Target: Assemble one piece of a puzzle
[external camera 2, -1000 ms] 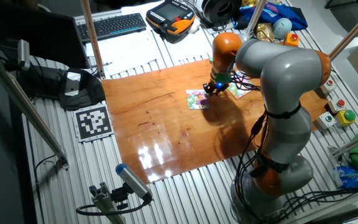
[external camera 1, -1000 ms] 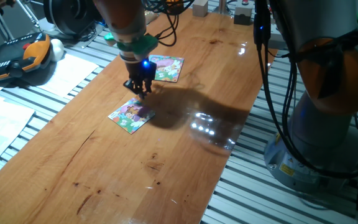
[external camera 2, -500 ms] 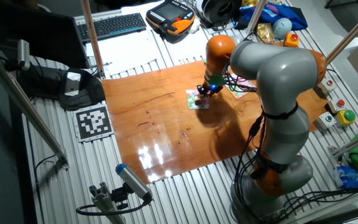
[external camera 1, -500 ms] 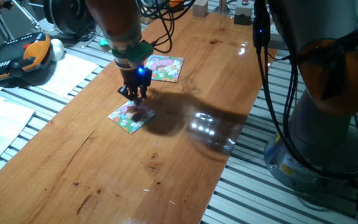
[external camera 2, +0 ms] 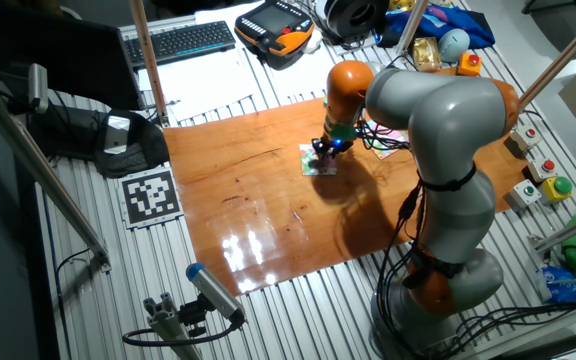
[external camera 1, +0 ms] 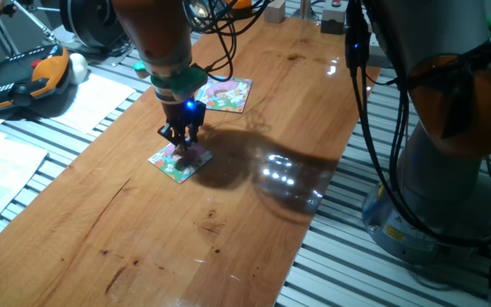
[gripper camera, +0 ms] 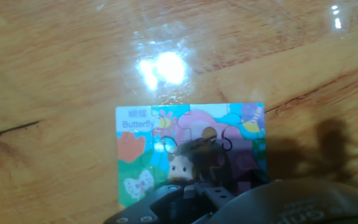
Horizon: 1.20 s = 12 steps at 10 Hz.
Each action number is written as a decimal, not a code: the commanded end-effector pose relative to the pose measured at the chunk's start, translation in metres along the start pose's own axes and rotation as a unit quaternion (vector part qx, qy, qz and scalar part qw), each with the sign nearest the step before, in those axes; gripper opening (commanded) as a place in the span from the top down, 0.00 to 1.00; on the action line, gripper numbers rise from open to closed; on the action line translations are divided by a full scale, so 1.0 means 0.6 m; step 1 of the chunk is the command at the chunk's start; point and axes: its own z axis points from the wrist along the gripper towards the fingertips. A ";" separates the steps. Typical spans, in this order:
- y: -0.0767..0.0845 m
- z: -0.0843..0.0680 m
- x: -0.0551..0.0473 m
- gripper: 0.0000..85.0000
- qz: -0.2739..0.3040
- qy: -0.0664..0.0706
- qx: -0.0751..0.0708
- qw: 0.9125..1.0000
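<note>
Nearest in the hand view, at the bottom centre of the frame, we get only the dark body of the gripper point(gripper camera: 207, 190); the fingertips are blurred, so we cannot tell how far they are apart or whether the piece is between them. We can't pick out the piece as a separate thing in any view.

Just beyond, the puzzle point(gripper camera: 190, 152) lies flat on the wooden table point(gripper camera: 55, 68), filling the lower middle of the hand view, printed "Butterfly" at its upper left. In one fixed view it sits left of centre point(external camera 1: 180, 159) with the gripper point(external camera 1: 181, 141) right above it, at or near its surface.

Risks, as we judge them: if the piece is held and slightly off or rotated, pressing would jam its tabs on the neighbours. The board is loose on smooth wood, so a sideways push could slide it. Letting go early could leave the piece proud.

Farther back, toward the upper middle, the other square board point(external camera 1: 224, 93) lies well apart.
</note>
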 end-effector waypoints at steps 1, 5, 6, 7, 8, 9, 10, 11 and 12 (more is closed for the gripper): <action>0.002 0.002 -0.001 1.00 0.002 0.000 0.000 1.000; 0.009 0.009 -0.003 1.00 0.014 0.006 -0.007 1.000; 0.010 0.010 -0.003 1.00 0.016 0.007 -0.007 1.000; 0.010 0.009 -0.002 1.00 0.017 0.008 -0.006 1.000; 0.011 0.009 -0.001 1.00 0.017 0.009 -0.005 1.000; 0.012 0.009 0.000 1.00 0.017 0.009 -0.005 1.000; 0.013 0.009 0.002 1.00 0.018 0.010 -0.005 1.000; 0.016 0.010 0.005 1.00 0.020 0.009 -0.004 1.000; 0.018 0.011 0.006 1.00 0.020 0.009 -0.003 1.000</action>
